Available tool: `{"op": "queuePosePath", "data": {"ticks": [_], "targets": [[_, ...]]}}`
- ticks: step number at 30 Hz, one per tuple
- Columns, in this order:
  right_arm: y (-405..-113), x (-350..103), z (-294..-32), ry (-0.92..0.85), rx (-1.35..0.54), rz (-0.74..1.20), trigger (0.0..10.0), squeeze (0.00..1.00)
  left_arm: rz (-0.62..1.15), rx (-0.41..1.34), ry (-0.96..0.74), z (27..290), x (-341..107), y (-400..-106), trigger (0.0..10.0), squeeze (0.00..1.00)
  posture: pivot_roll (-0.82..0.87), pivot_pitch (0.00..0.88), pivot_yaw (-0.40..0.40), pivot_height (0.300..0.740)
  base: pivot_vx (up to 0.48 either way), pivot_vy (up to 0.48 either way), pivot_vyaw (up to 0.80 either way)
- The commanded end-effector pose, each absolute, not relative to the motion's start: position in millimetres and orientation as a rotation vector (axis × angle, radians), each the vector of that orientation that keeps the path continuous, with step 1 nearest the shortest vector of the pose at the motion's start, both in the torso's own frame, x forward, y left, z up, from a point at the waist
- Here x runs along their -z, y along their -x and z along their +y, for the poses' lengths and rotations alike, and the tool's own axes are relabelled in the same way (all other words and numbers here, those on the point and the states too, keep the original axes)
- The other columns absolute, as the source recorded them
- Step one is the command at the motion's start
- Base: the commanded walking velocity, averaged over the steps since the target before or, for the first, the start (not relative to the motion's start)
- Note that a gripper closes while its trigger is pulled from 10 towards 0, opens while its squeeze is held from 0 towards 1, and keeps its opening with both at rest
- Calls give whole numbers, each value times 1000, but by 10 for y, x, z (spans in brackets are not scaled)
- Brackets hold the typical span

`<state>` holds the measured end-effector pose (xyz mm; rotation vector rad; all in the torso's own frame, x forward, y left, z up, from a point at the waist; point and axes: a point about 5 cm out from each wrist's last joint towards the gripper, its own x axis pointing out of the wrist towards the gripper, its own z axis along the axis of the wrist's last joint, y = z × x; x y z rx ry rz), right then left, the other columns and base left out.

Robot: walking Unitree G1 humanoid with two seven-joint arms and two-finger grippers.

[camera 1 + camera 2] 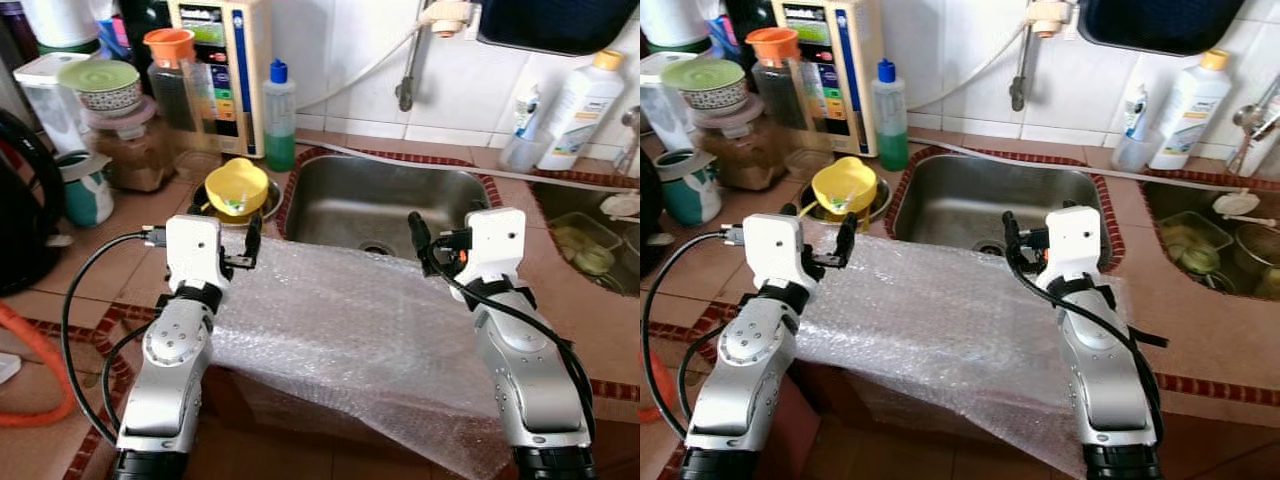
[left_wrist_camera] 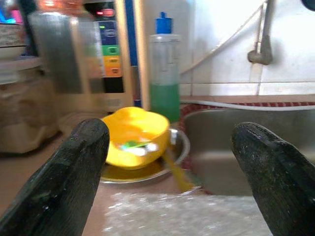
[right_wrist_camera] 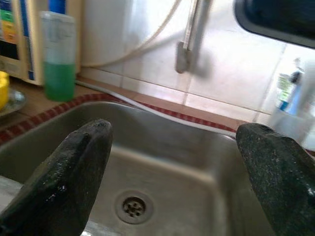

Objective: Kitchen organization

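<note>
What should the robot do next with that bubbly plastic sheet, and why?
Probably lower both grippers onto the bubble wrap and pinch its far edge. The left gripper and right gripper are both open, holding nothing, just above that edge beside the sink.
</note>
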<state>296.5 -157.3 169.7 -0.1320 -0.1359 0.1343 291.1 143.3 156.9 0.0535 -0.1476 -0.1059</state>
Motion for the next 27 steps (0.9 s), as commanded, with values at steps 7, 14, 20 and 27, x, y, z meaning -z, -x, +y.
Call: {"op": "queuePosePath", "data": {"ticks": [7,14,20,27], "targets": [[-2967,-1728,-1583,143,-133,-144,10000,0,-145,110,-50,1401,-1565,-2916,10000,0,8,16,-11,740,0,-315,0],[-2963,-1720,-1574,143,-136,-142,10000,0,-161,60,-53,1451,-1591,-2932,10000,0,10,16,-12,740,0,0,0],[-2963,-1723,-1560,140,-143,-144,10000,0,-176,65,-52,1470,-1624,-2927,10000,0,11,15,-11,740,0,0,0],[-2938,-1746,-1503,134,-182,-161,10000,0,-185,86,-39,1449,-1639,-2914,10000,0,10,19,-9,740,0,0,0]]}}
